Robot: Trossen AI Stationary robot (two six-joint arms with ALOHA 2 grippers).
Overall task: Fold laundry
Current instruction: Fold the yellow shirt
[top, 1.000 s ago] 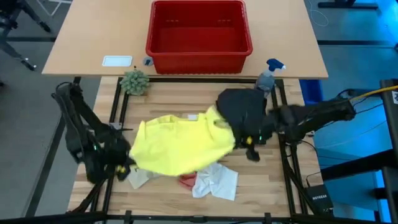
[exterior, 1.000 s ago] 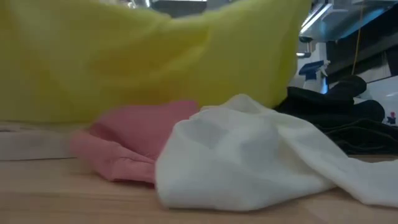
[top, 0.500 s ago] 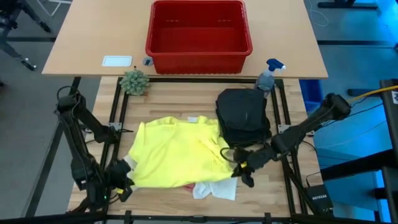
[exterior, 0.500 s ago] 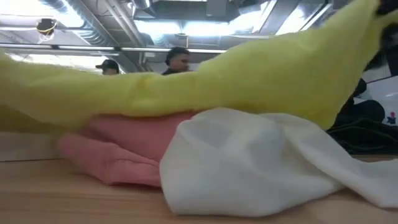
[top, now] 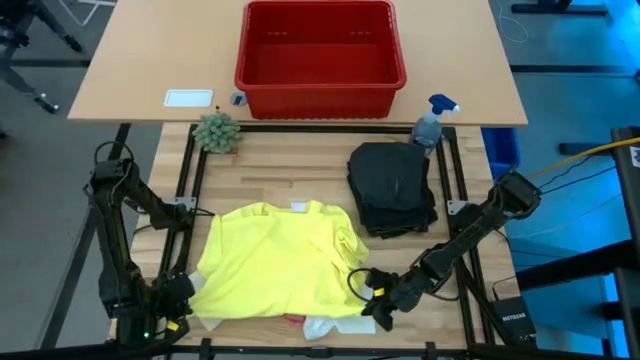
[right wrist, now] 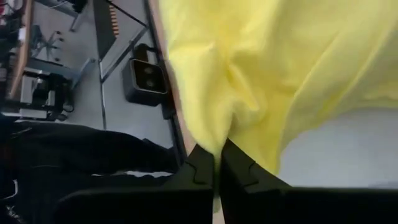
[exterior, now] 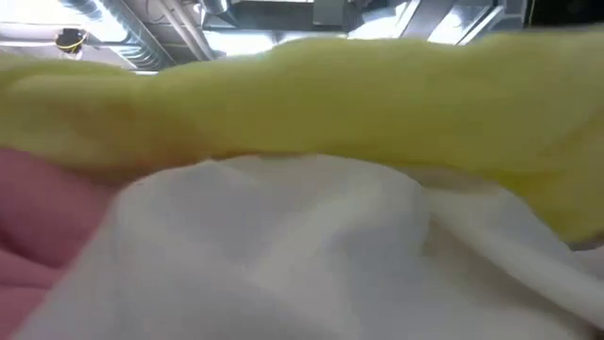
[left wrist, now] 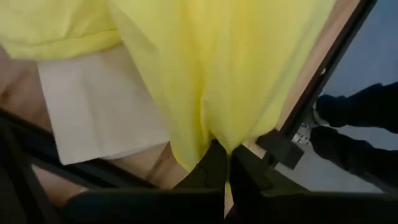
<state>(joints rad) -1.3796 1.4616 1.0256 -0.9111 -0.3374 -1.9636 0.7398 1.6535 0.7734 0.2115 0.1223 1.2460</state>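
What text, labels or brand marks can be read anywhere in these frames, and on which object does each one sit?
No text reads clearly in any view.
Small label low on the right table frame: light print, too small to read.
Flat white item on the far table: any print too small to read.
Spray bottle: no legible label.
Yellow T-shirt, red basket: no print visible.
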